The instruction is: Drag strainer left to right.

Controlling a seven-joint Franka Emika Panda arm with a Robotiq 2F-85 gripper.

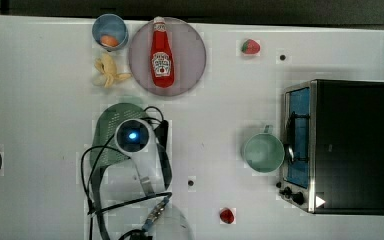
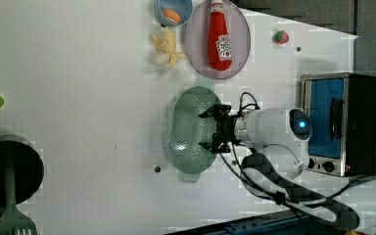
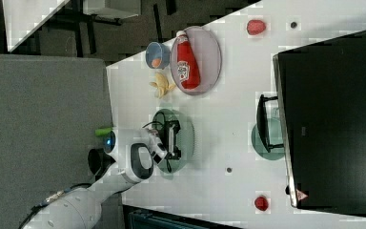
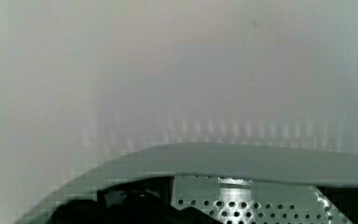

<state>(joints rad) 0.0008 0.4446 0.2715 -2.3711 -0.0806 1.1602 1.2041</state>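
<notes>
While gripper [image 2: 215, 131] sits low over strainer [image 2: 188, 128] rim, jaws wide open: keep contact firm, pull steadily toward cup [image 1: 263, 153] side, stop short.

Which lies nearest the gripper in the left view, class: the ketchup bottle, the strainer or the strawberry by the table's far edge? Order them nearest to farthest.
Measured from the gripper in the left view:
1. Strainer: directly under the gripper.
2. Ketchup bottle: lying on the grey plate, towards the left view's top.
3. Strawberry: towards the left view's upper right.
</notes>
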